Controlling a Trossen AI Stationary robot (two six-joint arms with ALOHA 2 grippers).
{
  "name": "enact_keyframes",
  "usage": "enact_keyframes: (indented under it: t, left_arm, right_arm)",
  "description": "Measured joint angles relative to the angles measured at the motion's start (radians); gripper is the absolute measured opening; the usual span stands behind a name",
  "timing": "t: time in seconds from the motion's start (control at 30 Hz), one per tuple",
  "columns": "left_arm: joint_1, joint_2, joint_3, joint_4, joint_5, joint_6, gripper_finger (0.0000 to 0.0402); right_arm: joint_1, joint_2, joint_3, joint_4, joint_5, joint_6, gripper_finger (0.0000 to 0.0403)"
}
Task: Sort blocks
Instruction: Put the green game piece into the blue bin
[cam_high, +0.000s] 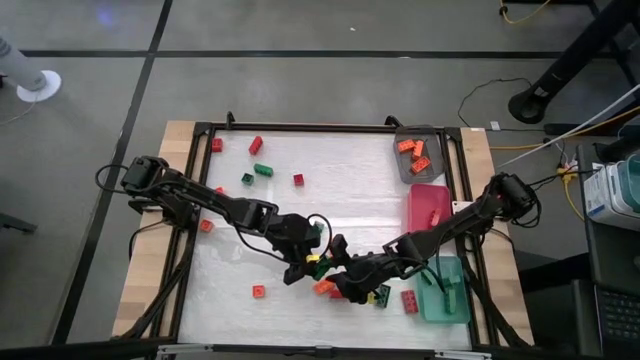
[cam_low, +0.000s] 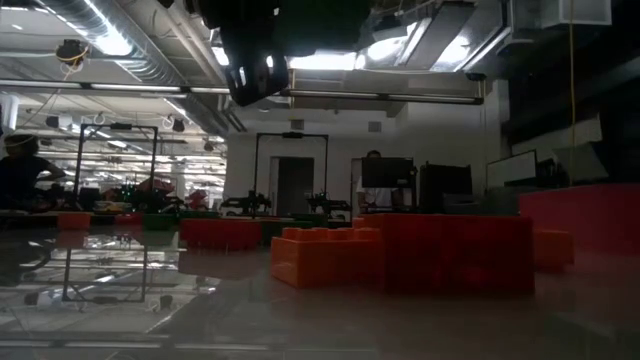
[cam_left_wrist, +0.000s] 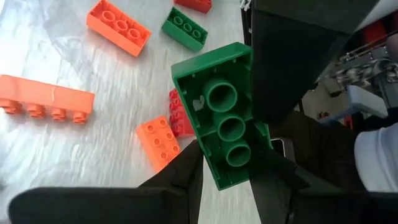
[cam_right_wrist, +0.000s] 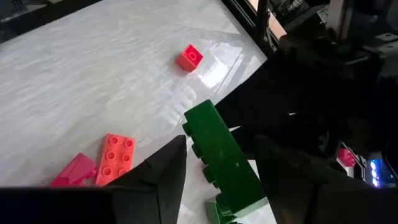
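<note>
My two grippers meet well above the table's near middle. My left gripper (cam_high: 303, 262) (cam_left_wrist: 230, 152) is shut on a dark green block (cam_left_wrist: 221, 106), whose hollow underside faces its camera. My right gripper (cam_high: 345, 285) (cam_right_wrist: 221, 143) has a dark green block (cam_right_wrist: 224, 155) between its fingers. I cannot tell whether both views show one block. A dark part of the right arm (cam_left_wrist: 292, 56) stands against the far long side of the left gripper's block. Orange (cam_left_wrist: 118, 28), red (cam_right_wrist: 190, 57) and green (cam_left_wrist: 185, 28) blocks lie loose on the white sheet. My left gripper pinches the green block's two long sides near its close end (cam_left_wrist: 211, 165) between its two fingers. They slant down from the table's left and lie along the block. The block is lifted clear of the table. My right gripper holds its green block by the end nearest the wrist (cam_right_wrist: 239, 183), one finger on each side. The fingers slant down from the table's right, along the block. Its studs face one finger (cam_right_wrist: 171, 168). The far end (cam_right_wrist: 202, 115) sticks out past the fingertips, clear of the table.
At the table's right stand a grey tray (cam_high: 432, 132) with orange blocks, a pink tray (cam_high: 428, 205) and a teal tray (cam_high: 447, 300). Loose blocks lie at the far left (cam_high: 256, 145) and the near edge (cam_high: 259, 291). A black frame (cam_high: 300, 127) borders the table.
</note>
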Motion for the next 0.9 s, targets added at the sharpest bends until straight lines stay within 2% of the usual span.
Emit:
enact_keyframes:
  t: [0.17, 0.47, 0.57, 0.73, 0.9]
  left_arm:
    - [0.0, 0.0, 0.0, 0.002, 0.007, 0.0, 0.0097]
    - [0.0, 0.0, 0.0, 0.0, 0.01, -0.007, 0.0098]
    - [0.0, 0.0, 0.0, -0.001, 0.011, -0.012, 0.0098]
    - [0.0, 0.0, 0.0, -0.001, 0.012, -0.041, 0.0098]
    - [0.0, 0.0, 0.0, 0.0, 0.014, -0.043, 0.0098]
  right_arm:
    - [0.0, 0.005, 0.001, 0.005, 0.008, -0.001, 0.017]
    - [0.0, 0.005, 0.001, 0.01, 0.018, 0.002, 0.0055]
    - [0.0, 0.005, 0.001, 0.012, 0.016, 0.002, 0.003]
    - [0.0, 0.005, 0.001, 0.012, 0.006, 0.009, 0.0027]
    - [0.0, 0.005, 0.001, 0.014, 0.0, 0.061, 0.006]
